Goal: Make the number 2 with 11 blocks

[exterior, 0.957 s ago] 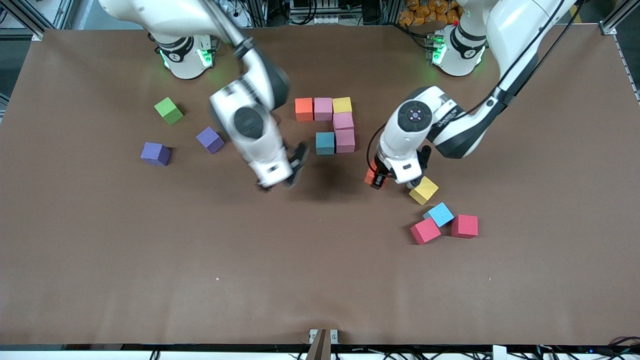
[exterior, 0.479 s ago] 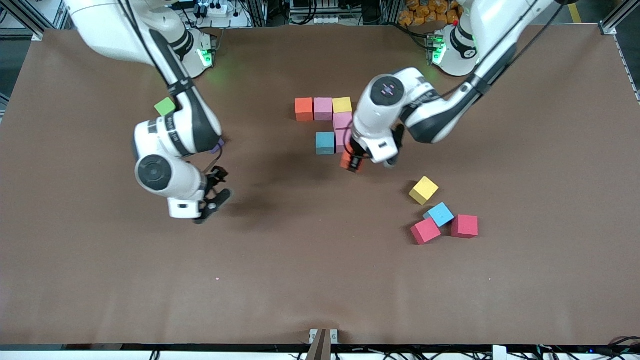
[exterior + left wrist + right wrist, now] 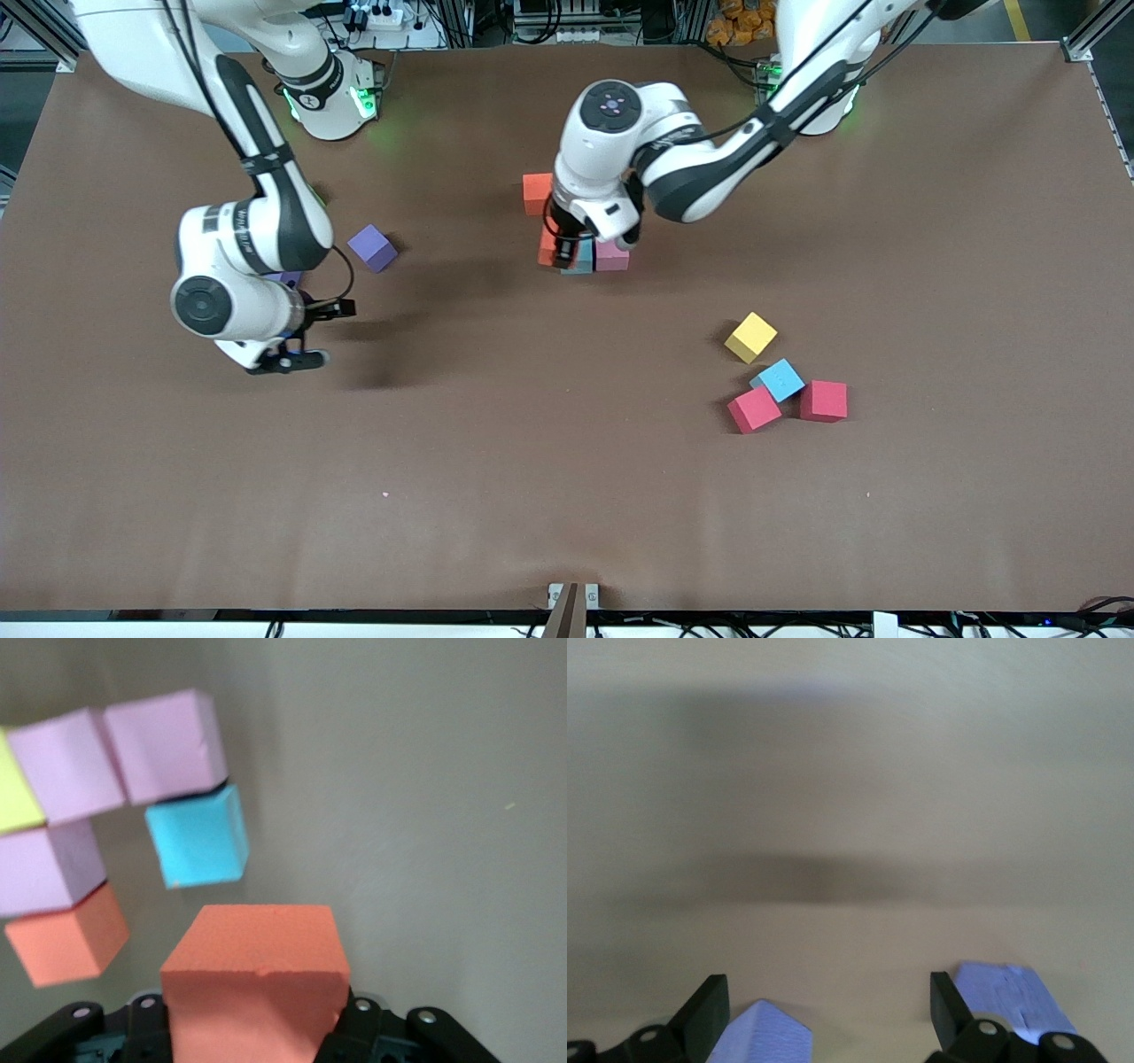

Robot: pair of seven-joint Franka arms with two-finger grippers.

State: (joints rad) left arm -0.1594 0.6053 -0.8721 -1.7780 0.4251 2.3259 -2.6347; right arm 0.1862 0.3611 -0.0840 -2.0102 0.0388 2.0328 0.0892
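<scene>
Front view: no legible writing on the cubes or arms. The left gripper [image 3: 560, 251] hangs over the partly built figure, clamped on an orange block [image 3: 547, 249]. Visible beneath the arm: one orange placed block [image 3: 535, 192], an edge of one light blue block [image 3: 585, 259] and one pink block [image 3: 613, 257]. Loose toward the left arm's end: one yellow block [image 3: 751, 337], one blue block [image 3: 779, 380], two crimson cubes [image 3: 754, 409]. The right gripper [image 3: 304, 333], fingers apart and empty, is low near two purple blocks [image 3: 372, 247].

Left wrist view: held orange block [image 3: 255, 979]; below, three pink, one blue, one orange, one yellow edge.

Right wrist view: spread fingers [image 3: 707, 1012], two purple blocks [image 3: 1005, 994] partly seen.
</scene>
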